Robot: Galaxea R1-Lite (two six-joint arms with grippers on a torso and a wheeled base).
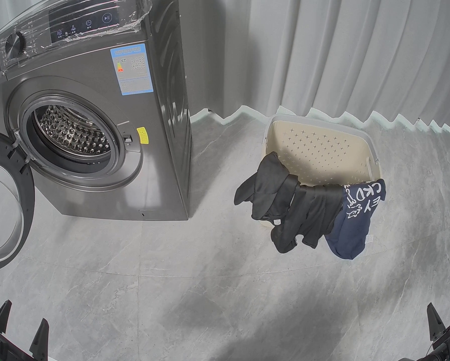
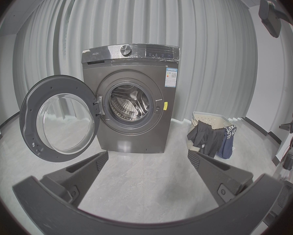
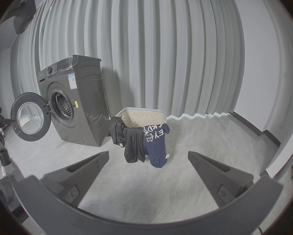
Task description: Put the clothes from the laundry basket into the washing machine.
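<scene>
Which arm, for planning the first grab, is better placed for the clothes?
Right, probably: the basket with draped clothes lies nearer the right gripper; the left gripper faces the washing machine.

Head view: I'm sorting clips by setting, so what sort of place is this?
Likely a staged laundry corner, perhaps a test room: a front-loading washing machine with its door open, a laundry basket with clothes draped over its rim on the grey floor, and floor-length curtains behind.

Washing machine door [image 1: 7, 201] cut by left edge, laundry basket [image 1: 320, 151] front hidden behind clothes [image 1: 305, 209]
</scene>
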